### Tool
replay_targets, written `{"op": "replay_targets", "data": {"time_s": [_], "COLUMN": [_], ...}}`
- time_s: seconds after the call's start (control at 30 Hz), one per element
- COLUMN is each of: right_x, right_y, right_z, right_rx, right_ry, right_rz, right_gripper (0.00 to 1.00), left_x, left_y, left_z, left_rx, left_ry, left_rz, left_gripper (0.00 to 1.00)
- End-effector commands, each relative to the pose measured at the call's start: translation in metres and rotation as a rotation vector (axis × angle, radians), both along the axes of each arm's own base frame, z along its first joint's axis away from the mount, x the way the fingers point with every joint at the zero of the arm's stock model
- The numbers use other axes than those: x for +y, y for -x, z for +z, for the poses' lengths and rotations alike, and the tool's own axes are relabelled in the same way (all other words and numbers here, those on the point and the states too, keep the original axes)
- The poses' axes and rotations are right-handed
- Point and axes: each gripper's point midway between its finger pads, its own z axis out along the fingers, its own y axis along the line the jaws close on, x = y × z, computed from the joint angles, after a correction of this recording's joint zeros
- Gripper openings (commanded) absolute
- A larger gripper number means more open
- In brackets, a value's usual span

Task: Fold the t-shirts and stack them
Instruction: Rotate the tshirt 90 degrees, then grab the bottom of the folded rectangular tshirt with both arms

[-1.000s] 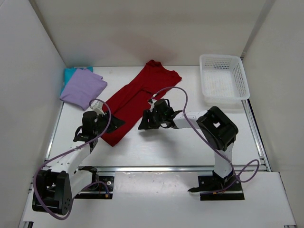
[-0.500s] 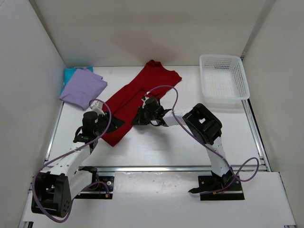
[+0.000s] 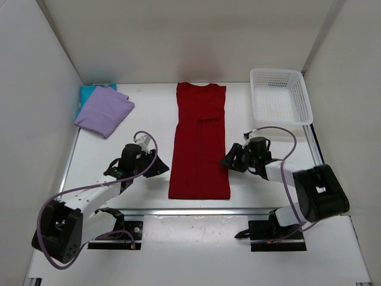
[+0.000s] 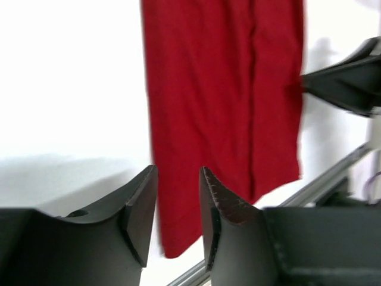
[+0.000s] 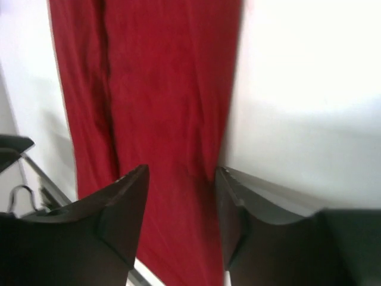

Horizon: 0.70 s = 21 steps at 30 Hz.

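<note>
The red t-shirt (image 3: 199,146) lies flat as a long narrow strip down the middle of the table, collar at the far end, hem near the front rail. My left gripper (image 3: 163,169) sits just left of its lower edge, open, with nothing between the jaws (image 4: 178,173). My right gripper (image 3: 228,162) rests just right of the strip, also open and holding nothing (image 5: 181,173). Both wrist views show the red t-shirt (image 4: 220,95) (image 5: 161,89) beyond the fingertips. The lavender t-shirt (image 3: 104,111) lies folded at the far left on top of the teal t-shirt (image 3: 89,91).
A white lattice basket (image 3: 278,71) stands at the far right corner. White walls close in the table on the left, back and right. A metal rail (image 3: 196,210) runs along the front edge.
The red t-shirt went from lying diagonally to straight, front to back. My right arm swung out to its right side; my left gripper moved forward beside its lower left edge.
</note>
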Motion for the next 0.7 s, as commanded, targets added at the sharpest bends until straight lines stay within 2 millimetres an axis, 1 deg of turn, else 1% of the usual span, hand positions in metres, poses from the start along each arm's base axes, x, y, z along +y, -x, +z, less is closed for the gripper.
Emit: {"op": "replay_targets", "data": {"time_s": [0.0, 0.03, 0.07, 0.13, 0.17, 0.23, 0.27, 0.3, 0.33, 0.47, 0.53, 0.57, 0.63, 0.67], "right_x": [-0.004, -0.01, -0.02, -0.022, -0.027, -0.026, -0.027, -0.026, -0.027, -0.03, -0.029, -0.026, -0.024, -0.026], "right_y": [0.021, 0.027, 0.038, 0.051, 0.064, 0.088, 0.101, 0.11, 0.119, 0.132, 0.134, 0.134, 0.14, 0.142], "right_z": [0.014, 0.015, 0.002, 0.009, 0.001, -0.006, -0.015, -0.014, -0.018, -0.023, -0.022, -0.021, -0.025, -0.027], "right_rx": [-0.05, -0.065, -0.022, -0.043, 0.0, 0.041, 0.078, 0.07, 0.091, 0.11, 0.119, 0.111, 0.137, 0.154], "right_ry": [0.037, 0.087, 0.14, 0.137, 0.152, 0.139, 0.155, 0.16, 0.162, 0.144, 0.134, 0.128, 0.116, 0.119], "right_rz": [0.041, 0.016, -0.007, -0.035, -0.038, -0.037, -0.036, -0.019, -0.025, -0.024, -0.014, -0.004, 0.004, 0.003], "right_gripper": [0.48, 0.49, 0.49, 0.48, 0.48, 0.46, 0.44, 0.44, 0.43, 0.39, 0.37, 0.38, 0.35, 0.35], "left_x": [0.015, 0.014, 0.009, 0.003, 0.0, 0.003, 0.004, 0.005, 0.004, -0.002, -0.005, -0.007, -0.01, -0.012], "left_y": [0.012, 0.018, 0.028, 0.047, 0.056, 0.07, 0.077, 0.078, 0.079, 0.09, 0.099, 0.104, 0.108, 0.113], "left_z": [-0.013, -0.017, -0.021, -0.038, -0.043, -0.059, -0.064, -0.066, -0.066, -0.07, -0.074, -0.077, -0.078, -0.078], "left_rx": [0.008, 0.017, 0.037, 0.101, 0.116, 0.155, 0.175, 0.176, 0.175, 0.198, 0.219, 0.238, 0.25, 0.263], "left_ry": [-0.126, -0.133, -0.126, -0.152, -0.17, -0.21, -0.199, -0.188, -0.183, -0.164, -0.167, -0.168, -0.161, -0.155], "left_rz": [0.004, -0.008, -0.043, -0.094, -0.123, -0.149, -0.153, -0.148, -0.146, -0.186, -0.22, -0.237, -0.261, -0.273], "left_gripper": [0.47, 0.49, 0.5, 0.52, 0.53, 0.53, 0.53, 0.52, 0.52, 0.51, 0.51, 0.51, 0.51, 0.49]}}
